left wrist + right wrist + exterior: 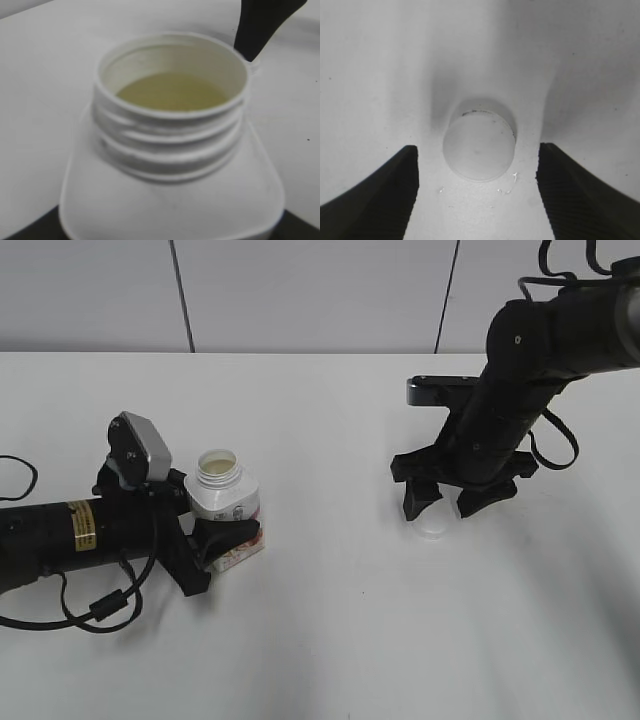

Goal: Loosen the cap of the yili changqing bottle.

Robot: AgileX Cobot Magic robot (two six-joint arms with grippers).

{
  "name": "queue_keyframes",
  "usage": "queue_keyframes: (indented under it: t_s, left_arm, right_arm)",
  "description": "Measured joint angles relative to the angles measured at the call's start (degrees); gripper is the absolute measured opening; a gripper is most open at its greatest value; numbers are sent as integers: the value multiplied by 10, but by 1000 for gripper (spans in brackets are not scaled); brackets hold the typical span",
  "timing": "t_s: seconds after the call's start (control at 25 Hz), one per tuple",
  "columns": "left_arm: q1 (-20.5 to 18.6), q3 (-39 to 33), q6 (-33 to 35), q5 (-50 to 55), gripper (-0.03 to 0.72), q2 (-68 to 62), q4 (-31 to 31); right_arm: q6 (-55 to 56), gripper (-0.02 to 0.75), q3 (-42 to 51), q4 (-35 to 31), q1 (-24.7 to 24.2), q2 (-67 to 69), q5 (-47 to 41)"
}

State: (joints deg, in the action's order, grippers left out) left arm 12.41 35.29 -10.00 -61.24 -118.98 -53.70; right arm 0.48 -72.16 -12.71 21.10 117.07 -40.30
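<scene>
The yili changqing bottle (225, 502) stands at the left of the table with its neck open and pale liquid inside; its threaded neck fills the left wrist view (172, 120). My left gripper (215, 530) is shut on the bottle's body. The white cap (432, 528) lies flat on the table at the right, off the bottle. My right gripper (445, 502) hovers just above it, open, with a finger on each side. In the right wrist view the cap (479, 146) lies between the open fingers (477, 165), apart from both.
The white table (330, 620) runs to a pale wall at the back. A black cable (95, 610) loops under my left arm near the front left. A few small droplets (506, 189) lie on the table beside the cap.
</scene>
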Motion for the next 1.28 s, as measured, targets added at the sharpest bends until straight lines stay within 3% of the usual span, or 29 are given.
queue_keyframes:
  t_s: [0.16,0.32,0.4,0.6,1.04,1.28]
  left_arm:
    - [0,0,0,3,422,0,-8]
    - [0,0,0,8,553,0,-11]
    - [0,0,0,9,582,0,-12]
    - [-7,-12,-2,10,587,0,-13]
    - [-96,-91,-5,11,585,71,-12]
    - [-101,-92,-25,82,578,161,8]
  right_arm:
    - [0,584,0,0,0,0,0]
    - [0,586,-11,0,0,0,-4]
    - [0,586,-24,0,0,0,-14]
    - [0,586,-65,0,0,0,-71]
    - [-17,588,-174,0,0,0,-191]
    - [-38,588,-231,-2,2,0,-256]
